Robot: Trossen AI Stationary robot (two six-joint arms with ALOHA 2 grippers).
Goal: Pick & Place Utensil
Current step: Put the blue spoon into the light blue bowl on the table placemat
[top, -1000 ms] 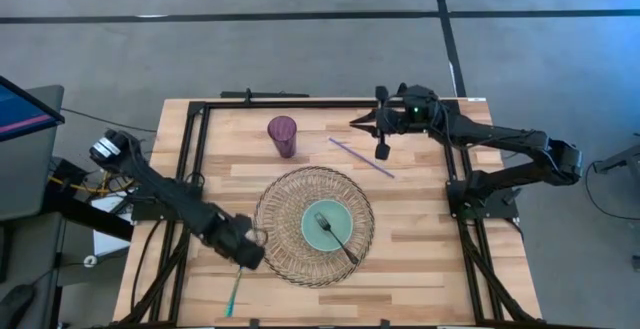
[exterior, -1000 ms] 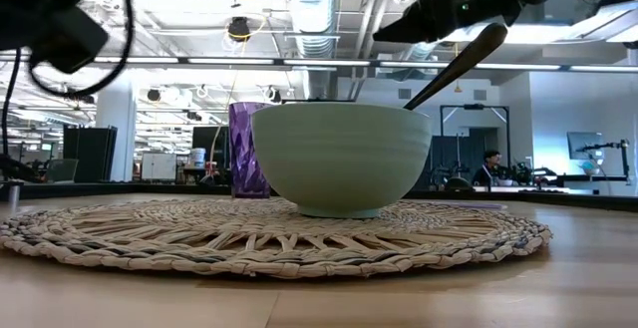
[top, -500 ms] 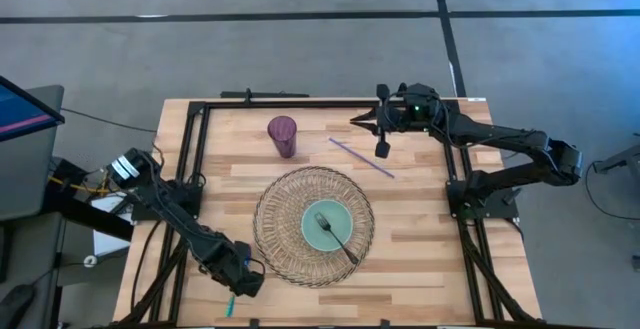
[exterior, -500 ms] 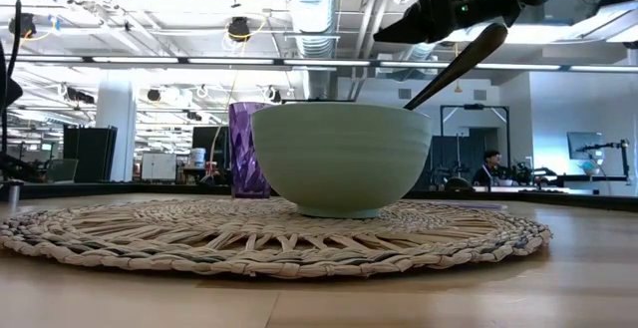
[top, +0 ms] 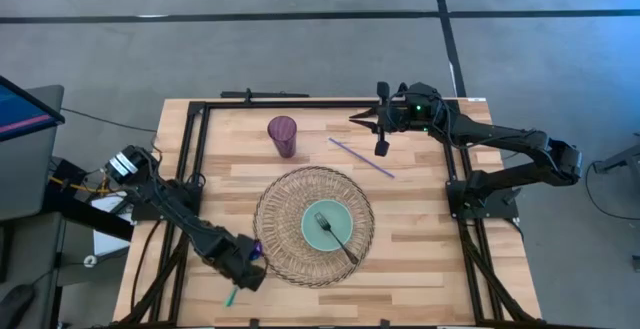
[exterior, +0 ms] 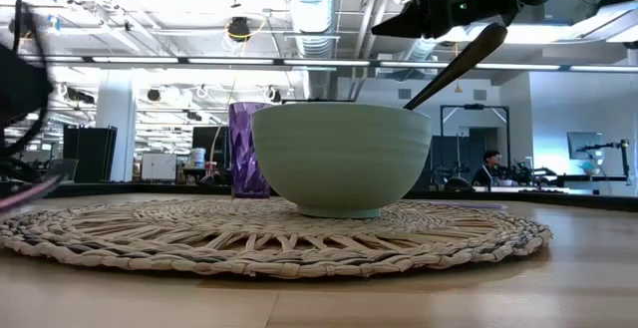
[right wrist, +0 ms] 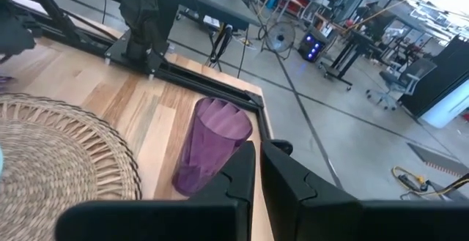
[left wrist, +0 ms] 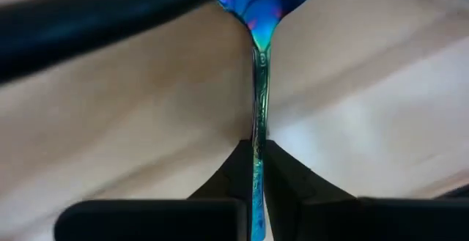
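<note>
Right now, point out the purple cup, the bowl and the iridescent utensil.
purple cup (top: 282, 135): high view, its rim.
bowl (exterior: 339, 159): low view, its outer wall.
iridescent utensil (left wrist: 259, 87): left wrist view, its handle.

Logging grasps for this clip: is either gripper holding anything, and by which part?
The left gripper is shut on the iridescent utensil, pinching its thin handle; the wider end lies beyond the fingers. The right gripper holds nothing, its fingers closed on empty air.

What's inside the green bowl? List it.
A dark fork lies in the green bowl, its handle leaning out over the rim. From table height, the bowl's wall hides the fork's head.
</note>
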